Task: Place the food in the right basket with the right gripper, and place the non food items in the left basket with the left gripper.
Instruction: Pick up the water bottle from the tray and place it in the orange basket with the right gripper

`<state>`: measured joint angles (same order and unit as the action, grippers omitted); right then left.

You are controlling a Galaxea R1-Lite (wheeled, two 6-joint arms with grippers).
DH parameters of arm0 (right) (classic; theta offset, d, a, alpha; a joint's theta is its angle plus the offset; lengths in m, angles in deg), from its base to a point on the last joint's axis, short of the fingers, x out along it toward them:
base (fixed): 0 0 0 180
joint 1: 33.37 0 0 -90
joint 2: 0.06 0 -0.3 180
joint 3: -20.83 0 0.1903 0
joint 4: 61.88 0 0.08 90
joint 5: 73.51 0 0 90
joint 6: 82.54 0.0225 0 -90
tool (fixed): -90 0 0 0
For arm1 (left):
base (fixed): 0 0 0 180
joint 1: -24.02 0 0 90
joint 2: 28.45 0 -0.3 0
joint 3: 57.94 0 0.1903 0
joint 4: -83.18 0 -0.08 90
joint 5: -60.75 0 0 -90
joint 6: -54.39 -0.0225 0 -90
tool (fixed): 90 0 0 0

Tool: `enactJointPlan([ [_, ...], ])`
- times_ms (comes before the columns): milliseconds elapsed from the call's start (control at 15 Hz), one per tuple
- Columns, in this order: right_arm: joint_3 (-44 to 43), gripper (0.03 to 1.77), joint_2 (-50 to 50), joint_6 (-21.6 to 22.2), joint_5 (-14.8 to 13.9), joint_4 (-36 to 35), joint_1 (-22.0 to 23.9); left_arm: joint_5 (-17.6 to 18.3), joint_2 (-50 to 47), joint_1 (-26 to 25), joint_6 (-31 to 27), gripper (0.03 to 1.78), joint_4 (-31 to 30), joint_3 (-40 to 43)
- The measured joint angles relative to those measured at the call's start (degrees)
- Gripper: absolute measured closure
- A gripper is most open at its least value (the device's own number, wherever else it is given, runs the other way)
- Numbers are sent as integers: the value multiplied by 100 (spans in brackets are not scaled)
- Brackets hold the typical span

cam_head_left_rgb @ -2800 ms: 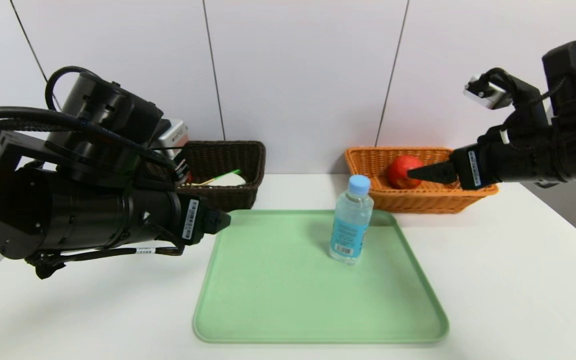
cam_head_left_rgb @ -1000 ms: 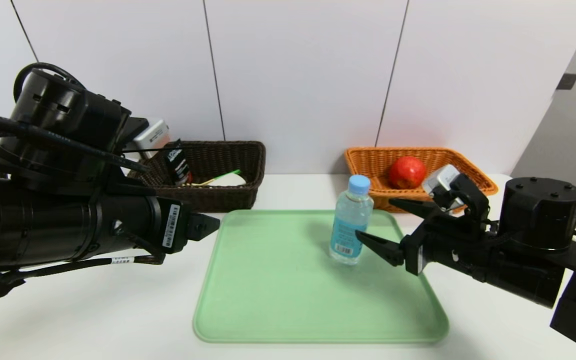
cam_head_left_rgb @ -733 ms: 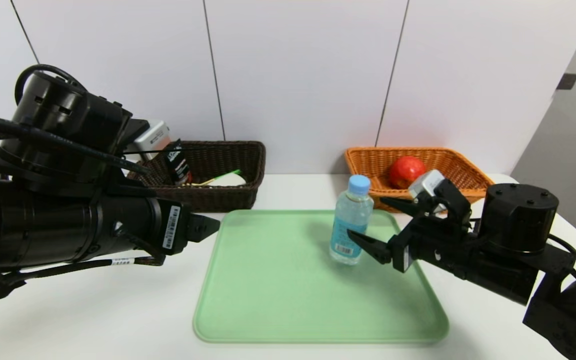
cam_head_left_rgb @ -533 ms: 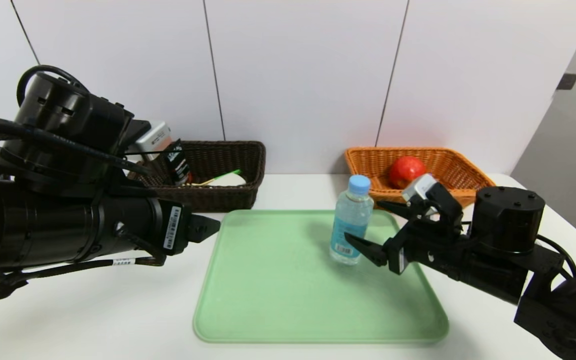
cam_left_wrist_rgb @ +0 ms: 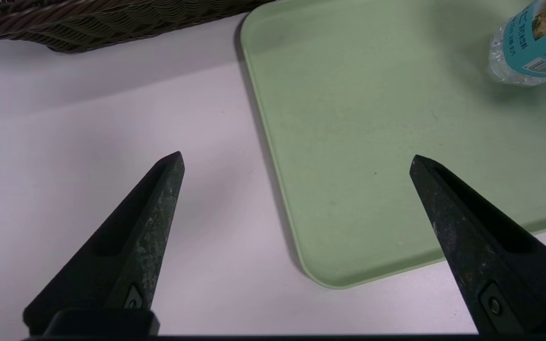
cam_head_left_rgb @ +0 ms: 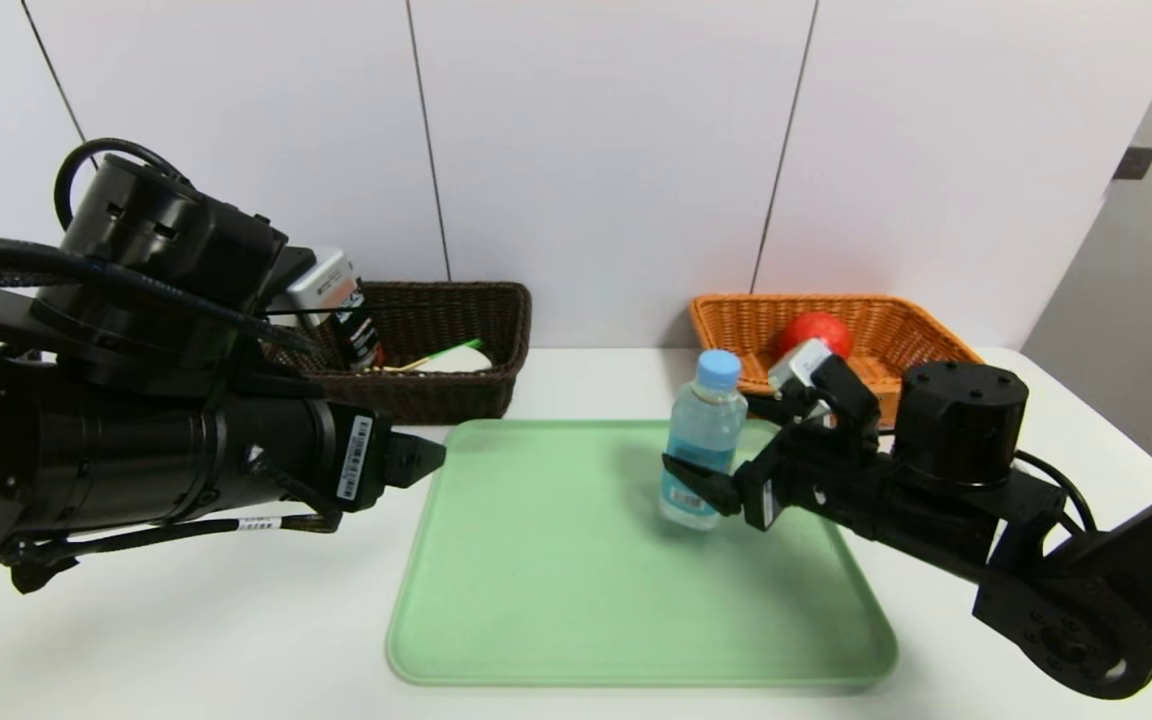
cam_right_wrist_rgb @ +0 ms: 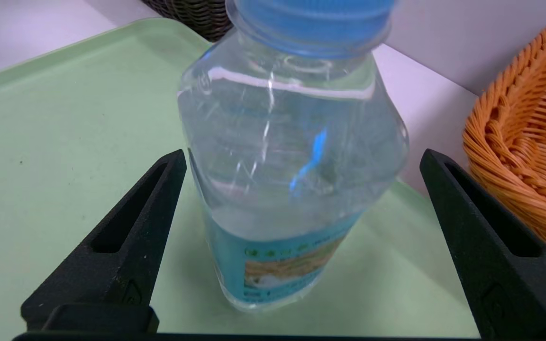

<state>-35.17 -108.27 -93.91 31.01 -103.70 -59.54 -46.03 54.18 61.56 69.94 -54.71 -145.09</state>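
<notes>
Currently right gripper (cam_right_wrist_rgb: 301, 161) open, fingers flanking upright water bottle (cam_head_left_rgb: 702, 440) on green tray (cam_head_left_rgb: 556, 600), not clamped. Left gripper (cam_left_wrist_rgb: 296, 161) open, above table (cam_left_wrist_rgb: 64, 118) at tray edge.

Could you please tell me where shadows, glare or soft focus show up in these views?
Head view: soft shadow left of the water bottle on the green tray, wall evenly lit. Right wrist view: bright streaks of glare on the bottle's clear shoulder, its cap close and soft. Left wrist view: the left gripper fingers crisp, faint shadow along the tray's edge.
</notes>
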Motion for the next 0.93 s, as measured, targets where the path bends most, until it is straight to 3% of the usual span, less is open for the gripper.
enactJointPlan([
  [733,-451,10,-245,13,-13,91,-72,-9,105,0,-2,12,-5,-2],
  [933,-496,61,-254,46,-6,91,-69,-6,111,0,-2,12,-5,-2],
])
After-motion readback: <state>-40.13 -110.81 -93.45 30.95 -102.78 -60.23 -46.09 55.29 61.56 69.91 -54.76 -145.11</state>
